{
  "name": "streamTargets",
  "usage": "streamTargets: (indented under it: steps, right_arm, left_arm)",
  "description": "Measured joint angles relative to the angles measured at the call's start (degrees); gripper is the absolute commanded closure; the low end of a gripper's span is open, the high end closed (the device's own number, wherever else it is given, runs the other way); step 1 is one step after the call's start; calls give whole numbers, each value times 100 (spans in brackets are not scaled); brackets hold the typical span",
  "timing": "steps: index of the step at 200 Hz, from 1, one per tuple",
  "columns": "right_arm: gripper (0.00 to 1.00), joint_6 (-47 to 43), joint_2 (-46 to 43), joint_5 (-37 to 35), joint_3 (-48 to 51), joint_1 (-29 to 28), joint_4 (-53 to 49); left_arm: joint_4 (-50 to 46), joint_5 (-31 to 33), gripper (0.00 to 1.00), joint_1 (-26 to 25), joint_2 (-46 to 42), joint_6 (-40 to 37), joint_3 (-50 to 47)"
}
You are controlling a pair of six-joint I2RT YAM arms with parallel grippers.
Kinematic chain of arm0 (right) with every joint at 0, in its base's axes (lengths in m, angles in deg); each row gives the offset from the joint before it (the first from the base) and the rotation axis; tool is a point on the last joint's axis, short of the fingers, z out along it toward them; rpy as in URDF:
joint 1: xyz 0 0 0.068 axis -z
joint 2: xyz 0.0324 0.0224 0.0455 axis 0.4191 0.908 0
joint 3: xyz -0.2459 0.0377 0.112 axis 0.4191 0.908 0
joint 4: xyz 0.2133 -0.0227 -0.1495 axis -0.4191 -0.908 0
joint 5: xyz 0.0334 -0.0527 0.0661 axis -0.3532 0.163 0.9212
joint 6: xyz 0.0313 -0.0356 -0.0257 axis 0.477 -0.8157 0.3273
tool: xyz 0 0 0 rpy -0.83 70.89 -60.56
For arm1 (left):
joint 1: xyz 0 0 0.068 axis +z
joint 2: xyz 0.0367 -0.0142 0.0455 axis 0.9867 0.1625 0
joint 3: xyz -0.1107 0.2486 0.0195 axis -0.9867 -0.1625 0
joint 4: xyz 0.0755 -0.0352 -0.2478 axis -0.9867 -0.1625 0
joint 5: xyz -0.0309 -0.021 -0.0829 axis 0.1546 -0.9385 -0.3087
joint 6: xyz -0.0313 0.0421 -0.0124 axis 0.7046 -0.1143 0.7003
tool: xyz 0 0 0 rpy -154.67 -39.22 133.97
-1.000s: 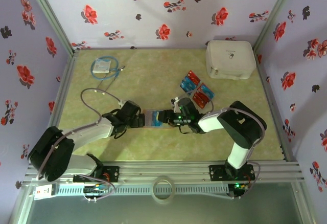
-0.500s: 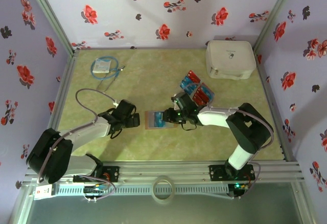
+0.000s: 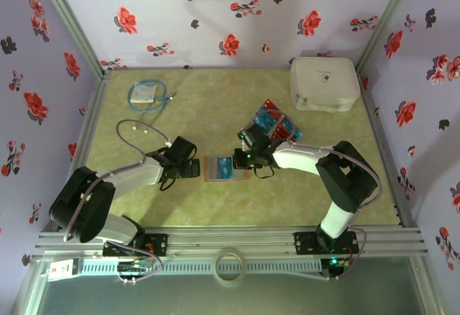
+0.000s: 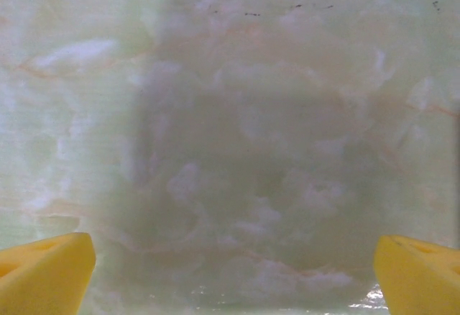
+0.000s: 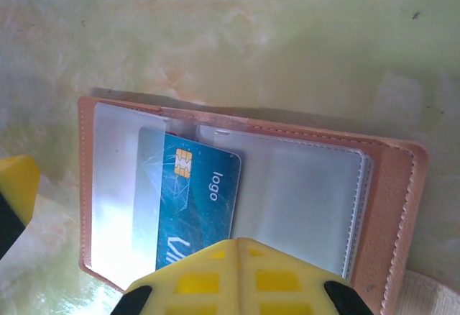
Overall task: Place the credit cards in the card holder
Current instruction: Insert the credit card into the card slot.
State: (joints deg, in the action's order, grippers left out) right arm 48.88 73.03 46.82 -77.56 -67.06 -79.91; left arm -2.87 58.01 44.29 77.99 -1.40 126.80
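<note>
From above, the card holder (image 3: pixel 226 168) lies open on the table (image 3: pixel 201 113), between the two arms and near the middle. A blue card (image 3: pixel 224 164) shows on its inner face. The left gripper (image 3: pixel 190 169) rests low just to the left of the holder, and the right gripper (image 3: pixel 241 158) sits at the holder's right edge. The other credit cards (image 3: pixel 277 124), red and blue, lie in a loose pile behind the right gripper. A white case (image 3: pixel 324 83) stands in the far right corner, and a cable packet (image 3: pixel 146 93) lies in the far left one.

In the left wrist view, the left gripper (image 4: pixel 233 265) has its two yellow fingertips (image 4: pixel 43 272) spread wide, one in each bottom corner. Only bare marbled table shows between them, so it holds nothing.

In the right wrist view, the card holder (image 5: pixel 388 207) is spread flat, its tan edge framing clear pockets. The blue card (image 5: pixel 198 207), with a gold chip and the word "logo", is tucked partway into the left pocket. Its right part lies over the fold. The right gripper (image 5: pixel 237 250) has its yellow fingers (image 5: pixel 194 282) pressed together at the bottom of the view, over the holder's near edge and the card's lower end. I cannot tell whether they pinch the card.
</note>
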Motion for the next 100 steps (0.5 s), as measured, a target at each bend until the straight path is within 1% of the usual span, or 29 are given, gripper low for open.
streamTargets:
  steps: [100]
  right_arm:
    - [100,-7,457,109,-293,-118,-31]
  left_arm:
    - [-146,-22,0,-39,645,-144,485]
